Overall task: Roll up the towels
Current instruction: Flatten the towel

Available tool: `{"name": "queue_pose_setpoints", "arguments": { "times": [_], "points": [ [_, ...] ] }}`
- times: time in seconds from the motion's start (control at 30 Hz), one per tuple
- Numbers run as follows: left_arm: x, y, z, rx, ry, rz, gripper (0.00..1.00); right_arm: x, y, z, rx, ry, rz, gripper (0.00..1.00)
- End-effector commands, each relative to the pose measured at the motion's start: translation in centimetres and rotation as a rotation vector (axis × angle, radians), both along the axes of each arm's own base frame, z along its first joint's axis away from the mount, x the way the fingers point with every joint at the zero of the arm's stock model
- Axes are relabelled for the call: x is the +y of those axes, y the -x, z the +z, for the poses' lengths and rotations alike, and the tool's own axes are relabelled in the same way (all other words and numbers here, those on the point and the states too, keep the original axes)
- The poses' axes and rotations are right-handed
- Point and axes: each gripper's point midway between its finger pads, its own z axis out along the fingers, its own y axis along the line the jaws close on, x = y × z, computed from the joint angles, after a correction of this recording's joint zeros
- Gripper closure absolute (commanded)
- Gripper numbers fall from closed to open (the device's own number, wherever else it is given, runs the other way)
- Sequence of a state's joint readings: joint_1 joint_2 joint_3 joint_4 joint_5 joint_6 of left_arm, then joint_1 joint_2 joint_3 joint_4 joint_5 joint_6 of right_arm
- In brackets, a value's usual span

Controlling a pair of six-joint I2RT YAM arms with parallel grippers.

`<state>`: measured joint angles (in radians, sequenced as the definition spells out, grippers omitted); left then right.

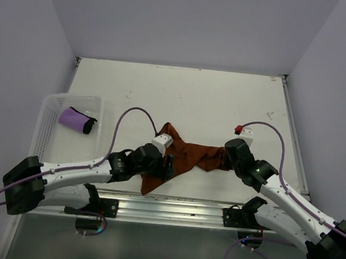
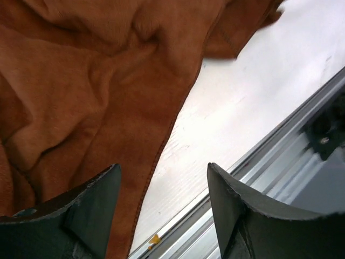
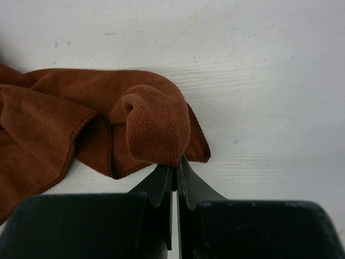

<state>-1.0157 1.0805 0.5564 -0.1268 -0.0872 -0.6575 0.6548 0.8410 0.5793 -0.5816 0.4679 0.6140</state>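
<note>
Two towels. Rust-orange towel [image 1: 186, 157]: crumpled at near edge of the table [image 1: 193, 101], pinched in your right gripper [image 3: 175, 167]; left gripper [image 2: 163, 167] agape over its hem. Purple towel [image 1: 76, 119]: in the white basket [image 1: 49, 105], left edge.

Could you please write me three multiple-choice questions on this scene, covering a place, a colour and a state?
1. Where is the purple towel?
A) in the white basket
B) on the floor
C) on a shelf

2. What colour is the crumpled towel?
A) blue
B) white
C) rust brown

3. How is the right tool?
A) wide open, touching nothing
B) shut on a fold of the crumpled towel
C) out of every view

Answers:
1 A, as the top view shows it lying rolled inside the basket at the left.
2 C, as all three views show rust-brown cloth.
3 B, as the right wrist view shows its fingers pressed together with a bulge of cloth pinched at the tips.
</note>
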Motion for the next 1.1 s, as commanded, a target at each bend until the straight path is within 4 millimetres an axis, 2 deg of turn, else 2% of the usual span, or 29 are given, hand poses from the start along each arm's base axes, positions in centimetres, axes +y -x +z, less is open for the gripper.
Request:
{"name": "queue_pose_setpoints", "arguments": {
  "times": [0.0,0.03,0.07,0.1,0.17,0.3,0.5,0.7,0.87,0.97,1.07],
  "points": [
    [-1.9,-0.1,-1.5,-0.051,-0.093,-0.057,0.32,0.4,-0.5,1.0,-0.029,-0.044,-0.005,1.0],
    [-0.9,0.3,-3.0,-0.007,-0.175,-0.033,0.34,0.1,-0.6,1.2,-0.032,-0.035,-0.011,1.0],
    [-0.8,0.4,-4.0,0.011,-0.227,-0.016,0.34,-0.2,-0.6,1.2,-0.033,-0.029,-0.021,1.0],
    [0.3,0.3,-4.7,0.022,-0.278,0.045,0.35,-0.5,-0.7,1.2,-0.034,-0.019,-0.023,1.0],
    [1.1,1.0,-5.4,0.044,-0.293,0.069,0.35,-1.2,-0.8,1.1,-0.028,-0.013,-0.04,1.0],
    [3.4,1.5,-5.8,0.067,-0.275,0.16,0.34,-2.1,-0.9,0.6,-0.011,-0.015,-0.059,1.0],
    [3.6,2.6,-5.3,0.08,-0.233,0.109,0.37,-3.3,-1.4,0.1,0.009,-0.027,-0.084,1.0],
    [4.4,4.2,-5.6,0.09,-0.3,0.078,0.45,-3.8,-2.2,-0.3,0.03,-0.066,-0.119,1.0],
    [5.8,5.8,-7.0,0.118,-0.382,0.073,0.54,-4.4,-3.4,0.1,0.023,-0.075,-0.158,1.0],
    [7.0,6.2,-7.7,0.122,-0.443,0.096,0.55,-4.8,-4.4,0.5,0.02,-0.087,-0.171,1.0],
    [7.2,6.1,-7.8,0.114,-0.465,0.096,0.55,-5.2,-5.0,0.7,0.015,-0.094,-0.188,1.0]
  ]
}}
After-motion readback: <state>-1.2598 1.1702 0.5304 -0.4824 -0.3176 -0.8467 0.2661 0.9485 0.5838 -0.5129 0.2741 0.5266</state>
